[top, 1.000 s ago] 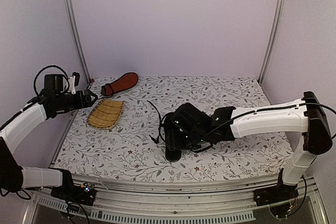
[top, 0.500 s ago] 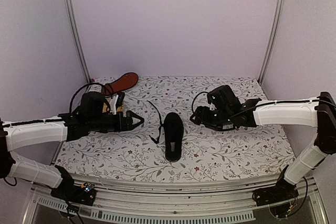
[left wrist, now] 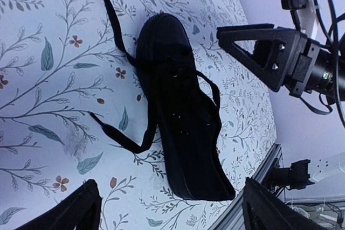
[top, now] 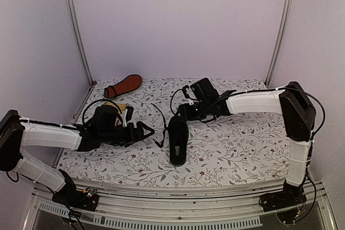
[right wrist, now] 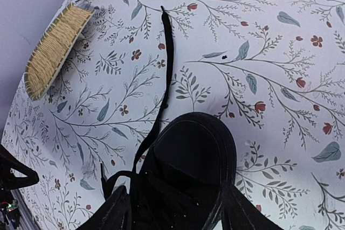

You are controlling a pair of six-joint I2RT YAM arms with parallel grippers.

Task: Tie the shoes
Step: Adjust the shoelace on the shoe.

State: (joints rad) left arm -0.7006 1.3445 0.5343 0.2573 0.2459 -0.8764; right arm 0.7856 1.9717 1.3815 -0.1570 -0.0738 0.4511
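Observation:
One black shoe (top: 178,139) lies upright mid-table with its toe pointing to the back. Its thin laces are loose: one runs back-left (top: 157,110), one loops out at its left side (left wrist: 121,136). The second shoe (top: 124,85) lies sole-up at the back left and shows its reddish-orange sole. My left gripper (top: 146,131) is open and empty just left of the shoe; the left wrist view shows the shoe (left wrist: 183,122) between its spread fingers (left wrist: 81,208). My right gripper (top: 181,113) is open and empty just behind the toe (right wrist: 194,160), with one finger on each side of it.
A yellow woven mat (right wrist: 51,52) lies at the left, mostly hidden behind my left arm in the top view (top: 112,106). The table's front edge (top: 178,184) is close below the shoe's heel. Walls enclose the back and both sides.
My left arm swung in from the far left to beside the shoe. My right gripper left the spot over the shoe, swung right, then came back behind the toe. The shoe stayed put.

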